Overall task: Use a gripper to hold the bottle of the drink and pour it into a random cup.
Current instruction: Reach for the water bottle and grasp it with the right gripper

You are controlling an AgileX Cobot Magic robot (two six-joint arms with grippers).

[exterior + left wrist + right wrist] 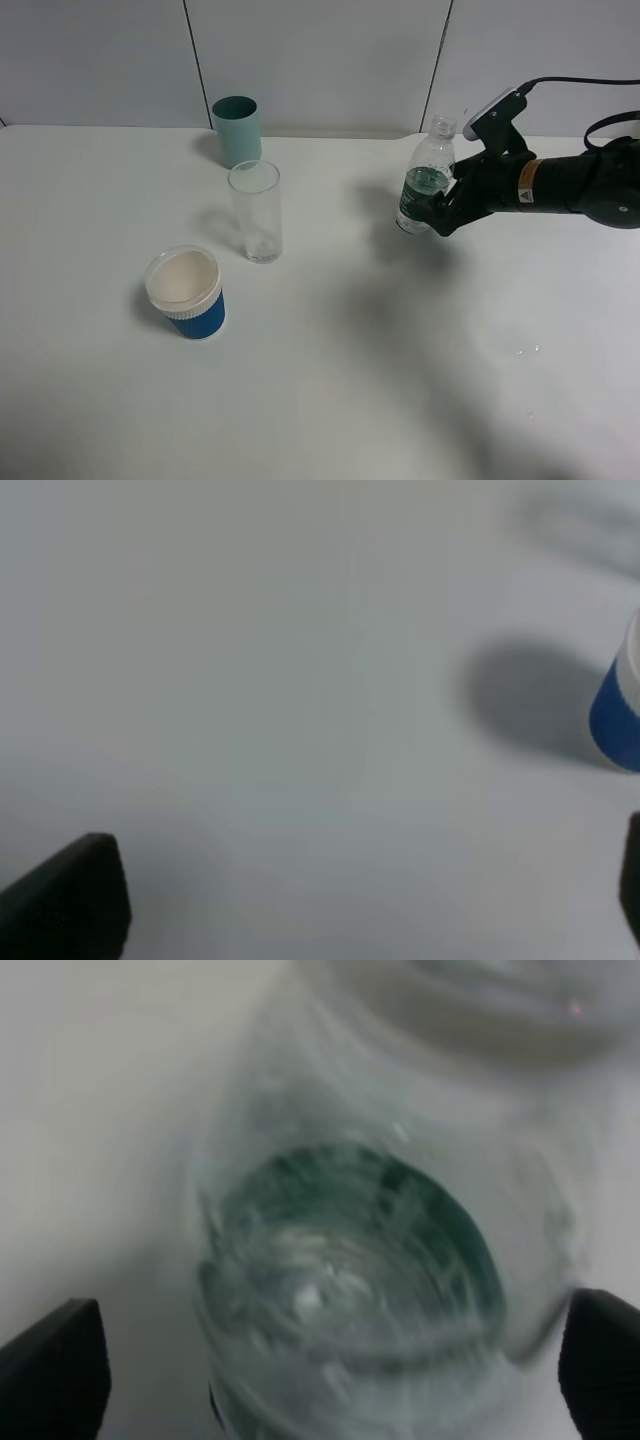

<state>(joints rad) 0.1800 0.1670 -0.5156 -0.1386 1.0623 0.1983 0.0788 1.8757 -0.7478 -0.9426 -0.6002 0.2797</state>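
The right claw (440, 208) is still open at the bottle (426, 180) by its green-labelled lower half, with the bottle nearly upright in the far right part of the surface (330, 400). The shadow suggests the bottle still stands on the surface, though I cannot be sure.

The step in hand looks like the approach to grasp the bottle. The tall clear glass (255, 210) stands well apart toward the far left. The teal cup (237, 130) is just behind it at the far edge, and the blue cup (185, 293) is nearer the front edge.

To do the later carry well:
- Keep the bottle, which looks uncapped, upright while crossing.
- Travel high enough that its base clears the rim.
- Bring the mouth above the opening before tipping.
- Tip slowly, because the glass is narrow and a knock could topple it.

The left claw (350, 905) is open and empty, well above bare surface beside the blue cup.

The right wrist view is blurred, so the pad contact does not show. The liquid level in the bottle is unclear, as is whether the glass already holds anything. The left arm lies outside the high view.
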